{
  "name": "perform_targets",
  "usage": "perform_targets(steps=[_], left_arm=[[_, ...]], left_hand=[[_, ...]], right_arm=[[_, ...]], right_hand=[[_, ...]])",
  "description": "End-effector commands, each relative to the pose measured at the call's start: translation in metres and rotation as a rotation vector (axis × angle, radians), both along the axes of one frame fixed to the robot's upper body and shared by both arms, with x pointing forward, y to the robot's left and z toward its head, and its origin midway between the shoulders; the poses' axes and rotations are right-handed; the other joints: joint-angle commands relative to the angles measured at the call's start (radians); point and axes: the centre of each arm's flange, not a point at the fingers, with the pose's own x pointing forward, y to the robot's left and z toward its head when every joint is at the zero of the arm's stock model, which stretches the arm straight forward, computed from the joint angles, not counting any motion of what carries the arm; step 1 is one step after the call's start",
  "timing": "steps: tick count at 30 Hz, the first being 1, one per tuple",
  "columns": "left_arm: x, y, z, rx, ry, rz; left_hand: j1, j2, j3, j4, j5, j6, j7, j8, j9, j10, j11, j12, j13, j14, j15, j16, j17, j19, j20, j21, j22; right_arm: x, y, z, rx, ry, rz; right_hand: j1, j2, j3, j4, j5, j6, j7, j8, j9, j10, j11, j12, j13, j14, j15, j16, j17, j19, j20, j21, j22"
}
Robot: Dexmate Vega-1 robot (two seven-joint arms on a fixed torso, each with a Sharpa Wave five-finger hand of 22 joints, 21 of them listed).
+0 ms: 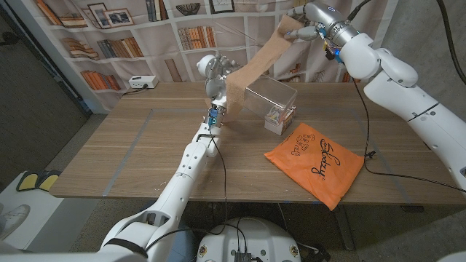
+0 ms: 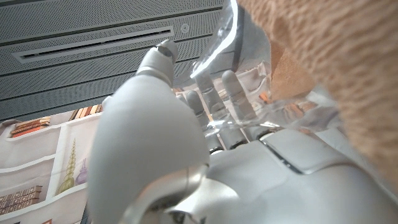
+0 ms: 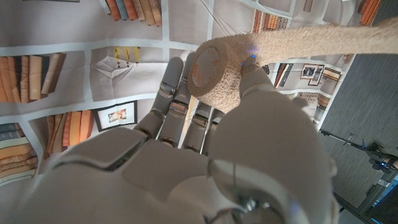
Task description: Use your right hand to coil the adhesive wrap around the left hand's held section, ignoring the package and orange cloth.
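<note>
The right hand (image 1: pixel 304 23) is raised high over the far side of the table (image 1: pixel 131 145); its fingers (image 3: pixel 180 102) are curled around the roll of tan adhesive wrap (image 3: pixel 214 71), with the thumb pressed against the roll's side, so the roll sits pinched between thumb and fingers. From the roll a taut band of the wrap (image 1: pixel 255 67) runs down and away from those fingers to the left hand (image 1: pixel 216 80); that hand is held upright above the table, and the wrap's lower end lies against its fingers, where it widens into a tan patch. In the left wrist view the left hand's fingers (image 2: pixel 231 93) stand fairly straight and close together, with the wrap (image 2: pixel 336 68) draped just beside them; whether they pinch the wrap I cannot tell from that view, though in the head view the band ends at this hand and stays taut. A clear plastic package (image 1: pixel 271 102) is held up above the table in the left hand; an orange cloth (image 1: pixel 317 164) with dark lettering lies flat nearer the table's front edge, well apart from both hands.
</note>
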Motion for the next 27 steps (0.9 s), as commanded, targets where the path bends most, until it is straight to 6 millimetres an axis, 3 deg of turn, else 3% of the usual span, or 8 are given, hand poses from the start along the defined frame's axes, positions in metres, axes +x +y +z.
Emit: perform_targets(steps=[1,14,27], left_arm=[[-0.008,-0.001,0.002,-0.004,-0.037,-0.025],[-0.025,0.001,0.010,-0.018,-0.091,-0.046],[-0.023,0.016,0.030,-0.089,-0.127,0.008]], left_hand=[[0.087,0.094,0.002,0.000,0.000,0.002,0.000,0.005,0.002,0.004,0.000,0.002,0.003,0.054,-0.045,0.001,0.004,-0.004,0.001,0.007,-0.001],[0.088,0.093,0.001,0.000,0.000,0.006,0.001,0.007,-0.003,0.006,0.000,0.000,0.002,0.054,-0.045,-0.002,0.000,-0.002,-0.001,0.007,-0.002],[0.086,0.093,0.000,0.002,0.000,0.007,0.002,0.009,-0.008,0.006,0.001,0.001,0.007,0.056,-0.045,-0.006,-0.003,-0.002,-0.003,0.007,-0.001]], right_arm=[[0.023,-0.014,-0.017,0.012,0.072,-0.032],[0.046,-0.027,-0.032,0.037,0.130,-0.072],[0.052,-0.025,-0.077,0.006,0.228,-0.045]], right_hand=[[-0.001,0.021,0.124,-0.004,0.007,0.095,-0.095,0.005,0.002,0.123,-0.115,0.023,0.072,0.088,-0.226,-0.004,0.006,-0.009,-0.150,0.005,0.001],[-0.002,0.021,0.127,-0.004,0.007,0.095,-0.094,0.005,0.004,0.123,-0.114,0.021,0.075,0.088,-0.226,-0.011,0.008,-0.015,-0.149,0.012,0.000],[-0.003,0.021,0.130,-0.004,0.007,0.096,-0.092,0.005,0.006,0.124,-0.114,0.020,0.077,0.090,-0.226,-0.016,0.010,-0.018,-0.148,0.017,-0.001]])
